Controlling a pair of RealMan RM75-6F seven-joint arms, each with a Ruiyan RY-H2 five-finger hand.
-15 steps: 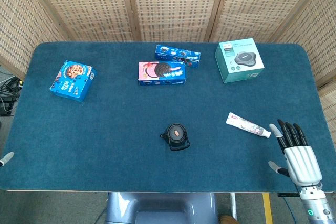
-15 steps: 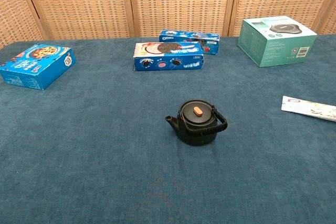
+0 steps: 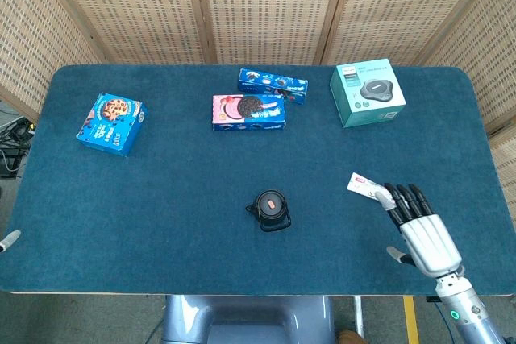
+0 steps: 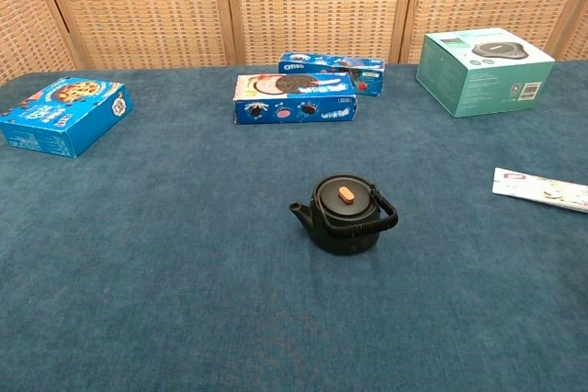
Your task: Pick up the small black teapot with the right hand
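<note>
Right hand (image 3: pixel 421 227) fingers spread, empty, covering part of toothpaste tube (image 3: pixel 364 186); teapot (image 3: pixel 272 209) apart; left hand (image 3: pixel 9 238) mostly cut off, state unclear

right hand (image 3: pixel 423 235) moved left, over toothpaste tube (image 3: pixel 364 185)
</note>
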